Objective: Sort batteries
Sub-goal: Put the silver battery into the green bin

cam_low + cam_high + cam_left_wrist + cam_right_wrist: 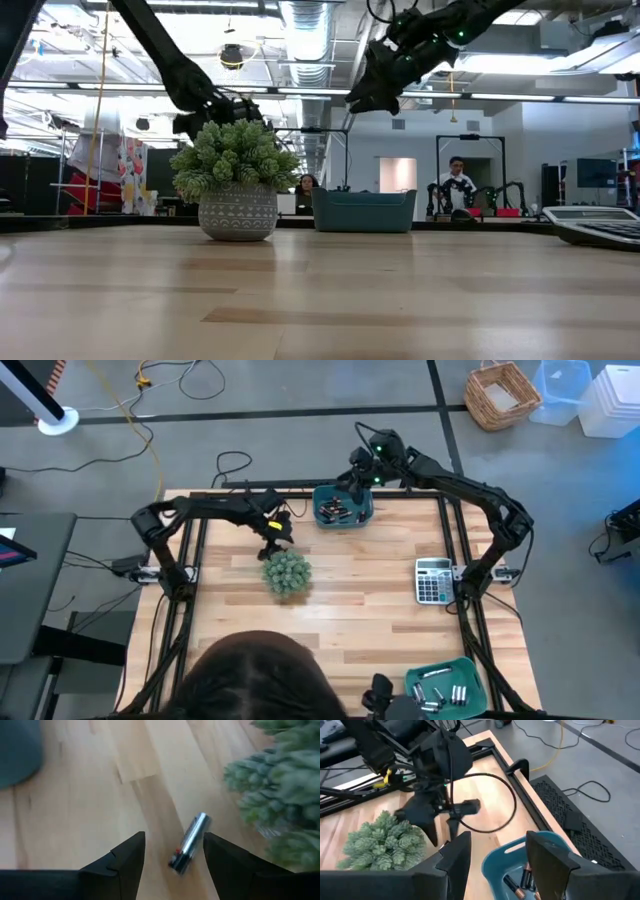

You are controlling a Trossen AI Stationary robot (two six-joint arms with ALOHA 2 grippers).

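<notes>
A silvery battery with a dark end (190, 842) lies flat on the wood next to the potted plant (280, 795). My left gripper (174, 836) is open above it, one finger on either side and touching nothing; in the high view it (272, 550) hovers just beyond the plant (287, 572). My right gripper (499, 836) is open and empty, raised above the far teal bin (343, 505), which holds several batteries (522, 880). In the low view it (365, 100) hangs well above that bin (363, 210). A near teal bin (470, 670) holds several silvery batteries (445, 693).
A grey calculator (432, 580) lies by the table's right edge. The plant's pot (238, 212) stands mid-table, close to my left gripper. A person's head (255, 675) leans over the near edge. Bare wood lies between the plant and the calculator.
</notes>
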